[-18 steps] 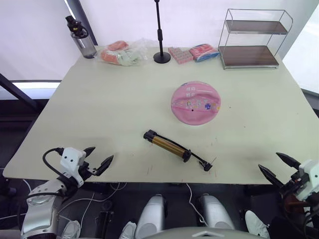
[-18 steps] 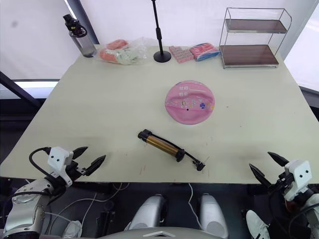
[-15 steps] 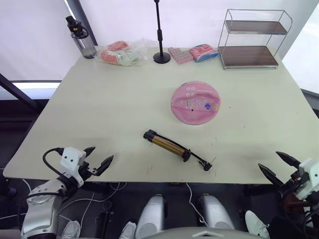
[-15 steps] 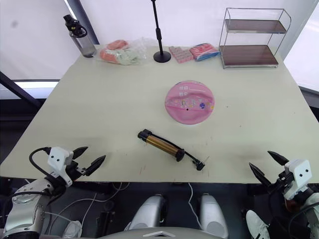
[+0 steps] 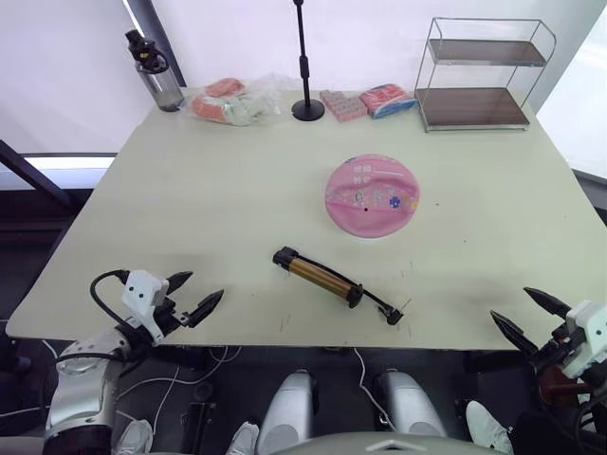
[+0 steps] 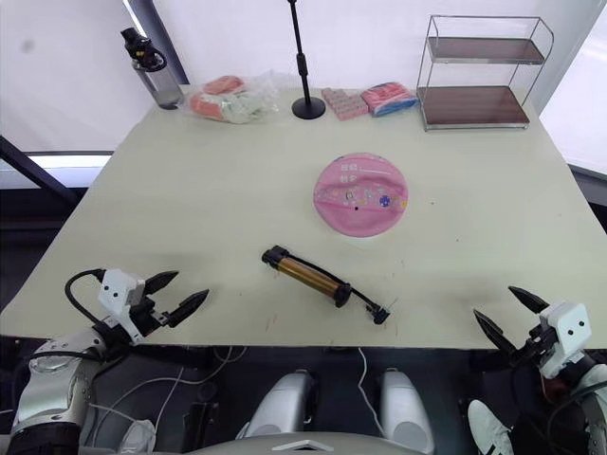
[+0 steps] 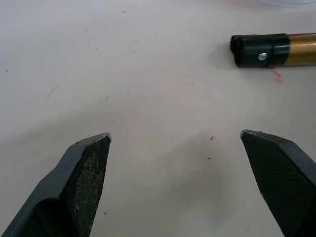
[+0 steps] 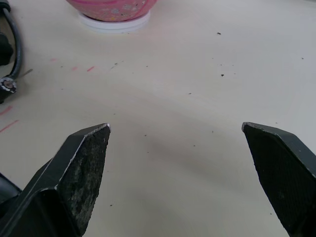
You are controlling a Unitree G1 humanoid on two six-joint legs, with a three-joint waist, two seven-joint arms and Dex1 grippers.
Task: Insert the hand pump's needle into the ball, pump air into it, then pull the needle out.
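- The ball (image 5: 373,196) lies flat and deflated on the tabletop (image 5: 190,199), right of centre. It appears to rest on a white ring, seen in the right wrist view, which would keep it from sliding. Its small dark valve hole faces up, open to the needle.
- The hand pump (image 5: 321,275) lies on its side just in front of the ball but apart from it, angled across the near middle of the tabletop. One black end cap points toward the robot's left; the hose end points toward its right.
- The needle (image 5: 404,307) tips the short black hose at the pump's right end. It rests on the tabletop close to the near edge — within reach of the right arm.
- The left gripper (image 5: 193,298) hovers at the near left edge with its fingers spread wide, holding nothing. It faces the pump's black end cap, as the left wrist view shows.
- The right gripper (image 6: 511,318) hangs at the near right corner, fingers spread and empty. It points toward the ball and the hose end.
- Judgement: no step has begun — both arms are placed to reach in, one for the pump body, the other for the hose and needle.
- The bottle, the packets, the stand and the wire shelf sit along the far edge, well apart from the work area.
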